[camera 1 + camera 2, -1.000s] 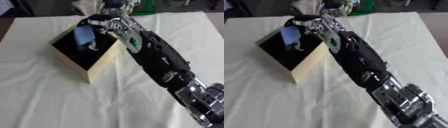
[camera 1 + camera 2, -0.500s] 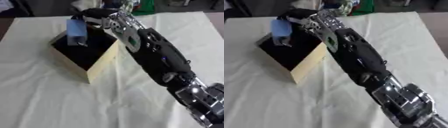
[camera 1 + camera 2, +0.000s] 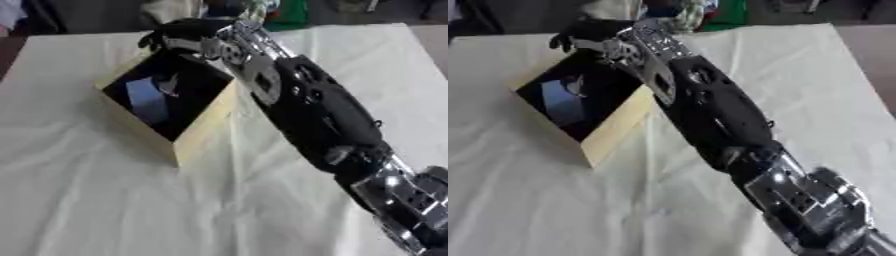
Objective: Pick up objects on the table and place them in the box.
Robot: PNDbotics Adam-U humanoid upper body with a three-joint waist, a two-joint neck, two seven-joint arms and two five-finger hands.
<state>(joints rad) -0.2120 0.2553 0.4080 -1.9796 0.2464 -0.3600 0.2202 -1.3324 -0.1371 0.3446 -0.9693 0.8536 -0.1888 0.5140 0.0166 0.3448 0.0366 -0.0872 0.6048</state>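
Box (image 3: 197,135) is sitting toward the far left corner of the table (image 3: 131,210), and a pale blue object (image 3: 147,101) is lying inside it on the dark floor; we are judging it light and block-shaped, best pinched across its narrow edges. Our right hand (image 3: 179,36) is hovering at the box's far rim, above and beyond the object, not touching it; its fingers are looking curled and are holding nothing.

Matt cardboard box (image 3: 203,131) on creased cloth (image 3: 96,200); glossy arm (image 3: 319,112)
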